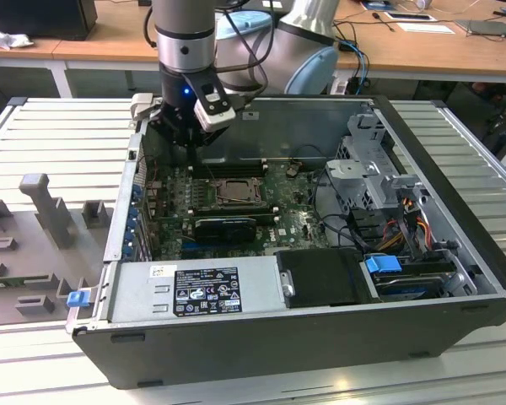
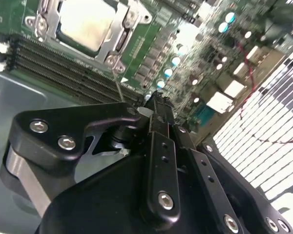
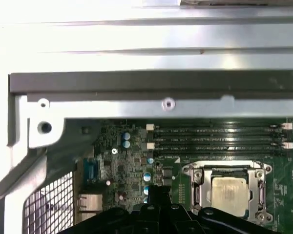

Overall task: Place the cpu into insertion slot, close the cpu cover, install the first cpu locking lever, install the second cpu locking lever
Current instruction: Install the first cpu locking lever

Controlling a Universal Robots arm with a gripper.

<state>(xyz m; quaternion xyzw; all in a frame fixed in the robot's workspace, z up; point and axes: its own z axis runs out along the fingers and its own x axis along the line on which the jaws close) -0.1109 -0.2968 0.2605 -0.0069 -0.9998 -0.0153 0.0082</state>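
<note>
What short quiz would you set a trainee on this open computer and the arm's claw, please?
1. True or false: the cpu lies outside the computer case.
2. The cpu cover is: A) lowered flat around the chip; B) standing upright; C) removed from the board.
3. Fill in: in the exterior view, the claw hangs to the exterior view's ___ of the cpu.
Key: 1 false; 2 A; 3 left.
</note>
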